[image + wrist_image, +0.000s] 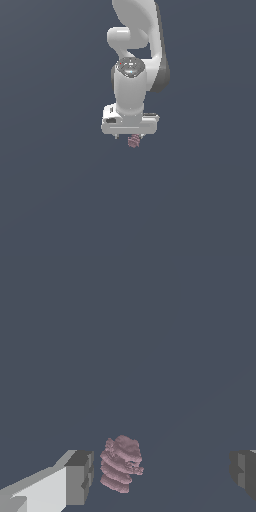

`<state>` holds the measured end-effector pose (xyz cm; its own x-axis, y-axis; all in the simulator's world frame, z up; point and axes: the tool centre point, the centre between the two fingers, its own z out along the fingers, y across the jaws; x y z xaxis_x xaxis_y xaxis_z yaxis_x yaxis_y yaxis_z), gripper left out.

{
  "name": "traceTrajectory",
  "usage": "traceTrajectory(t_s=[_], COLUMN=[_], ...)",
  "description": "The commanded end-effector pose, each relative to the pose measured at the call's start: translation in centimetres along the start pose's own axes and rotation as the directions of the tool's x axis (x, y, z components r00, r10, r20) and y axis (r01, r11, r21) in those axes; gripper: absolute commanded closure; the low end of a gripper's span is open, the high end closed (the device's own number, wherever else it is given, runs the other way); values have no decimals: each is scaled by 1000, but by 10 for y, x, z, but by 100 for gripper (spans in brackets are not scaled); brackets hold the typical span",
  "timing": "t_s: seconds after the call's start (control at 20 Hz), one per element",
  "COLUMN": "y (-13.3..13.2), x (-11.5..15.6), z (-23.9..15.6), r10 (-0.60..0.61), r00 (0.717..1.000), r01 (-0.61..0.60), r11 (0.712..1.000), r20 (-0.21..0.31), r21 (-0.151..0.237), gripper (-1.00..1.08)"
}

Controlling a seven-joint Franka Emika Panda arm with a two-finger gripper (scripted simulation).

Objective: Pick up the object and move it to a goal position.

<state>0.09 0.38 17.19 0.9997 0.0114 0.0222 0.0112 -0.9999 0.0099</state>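
The object (121, 463) is a small pinkish-red ribbed block on the dark grey floor. In the wrist view it lies between my two grey fingertips (80, 476), closer to one of them and not touching either. My gripper (162, 476) is open wide and holds nothing. In the exterior view the white gripper (129, 136) points straight down and hangs low over the object (133, 142), which peeks out just below the hand. The fingers are mostly hidden there.
The white arm (132, 75) rises behind the gripper toward the top of the exterior view. A plain dark grey floor (60, 190) lies all around. No goal marker shows.
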Motion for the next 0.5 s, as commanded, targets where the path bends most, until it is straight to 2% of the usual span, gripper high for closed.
traceTrajectory(t_s=[0.0, 0.45], y=[0, 28], x=[0, -3], z=[0, 1], r10=[0, 88], r00=[1000, 996], r01=[0, -88], r11=[1000, 996], r20=[0, 15], r21=[0, 4], gripper=[-92, -92])
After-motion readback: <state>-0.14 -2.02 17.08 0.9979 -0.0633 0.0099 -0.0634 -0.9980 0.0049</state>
